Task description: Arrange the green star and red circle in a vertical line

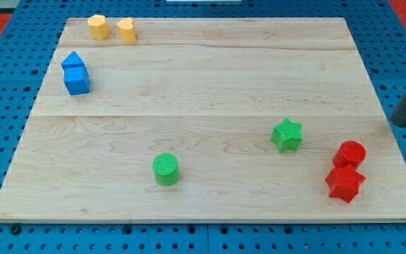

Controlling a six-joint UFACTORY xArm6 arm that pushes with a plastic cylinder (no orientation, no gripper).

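Gripper: none on this arm; it ends in a dark rod, so nothing opens, closes or grips. Rod enters from the view's right edge, and my tip [399, 124] sits at the worktop's right margin, apart from every block, above and to the right of the red pair. Worktop [203, 85] is pale wood on a blue pegboard. Going left to right: two blue blocks at upper left, touching, a blue pointed block [73, 61] above a blue cube [77, 80]. Just right of them along the top edge, two yellow blocks side by side and near each other, yellow rounded block [98, 27] and yellow heart [126, 30]; the first one's shape is hard to make out. Lower centre-left, a green cylinder [165, 169], alone. Right of centre, the green star [287, 135], standing free. Further right and slightly lower, the red circle [349, 153], touching the red star [345, 183] just below it. Green star lies left of and a little above the red circle, a clear gap between them.
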